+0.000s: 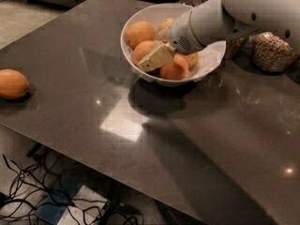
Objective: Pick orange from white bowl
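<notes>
The white bowl point(208, 65) stands at the back middle of the dark table and holds several oranges. The orange point(139, 33), the largest one, lies at the bowl's back left. Smaller oranges lie beside it point(143, 49), at the front point(174, 69) and at the back point(167, 23). My gripper point(149, 63), cream-coloured on a white arm, reaches in from the right. Its tip lies over the bowl's front-left rim, against the smaller orange just in front of the largest one. The arm hides the right part of the bowl's inside.
An oval, lemon-shaped orange fruit point(13, 83) lies at the table's left edge. Glass jars of grain point(272, 53) stand at the back right behind the arm. Cables and a blue item point(51, 207) lie on the floor below the table's front edge.
</notes>
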Action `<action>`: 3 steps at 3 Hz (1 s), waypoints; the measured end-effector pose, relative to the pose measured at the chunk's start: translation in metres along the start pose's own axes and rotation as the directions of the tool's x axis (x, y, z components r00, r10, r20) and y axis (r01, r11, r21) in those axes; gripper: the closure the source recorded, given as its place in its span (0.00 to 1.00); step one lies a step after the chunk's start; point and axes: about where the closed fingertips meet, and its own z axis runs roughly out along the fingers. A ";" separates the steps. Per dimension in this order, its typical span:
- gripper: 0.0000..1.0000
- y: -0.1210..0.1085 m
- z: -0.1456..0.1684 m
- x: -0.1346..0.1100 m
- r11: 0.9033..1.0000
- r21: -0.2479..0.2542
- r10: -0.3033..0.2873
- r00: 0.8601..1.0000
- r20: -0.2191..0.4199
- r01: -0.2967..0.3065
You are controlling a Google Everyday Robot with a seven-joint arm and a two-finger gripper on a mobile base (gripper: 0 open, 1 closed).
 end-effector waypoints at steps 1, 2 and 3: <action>0.32 -0.006 0.010 0.003 1.000 0.014 -0.003 1.000 -0.022 0.003; 0.35 -0.011 0.020 0.006 1.000 0.025 -0.007 0.999 -0.040 0.008; 0.35 -0.015 0.032 0.008 1.000 0.024 -0.013 0.999 -0.053 0.014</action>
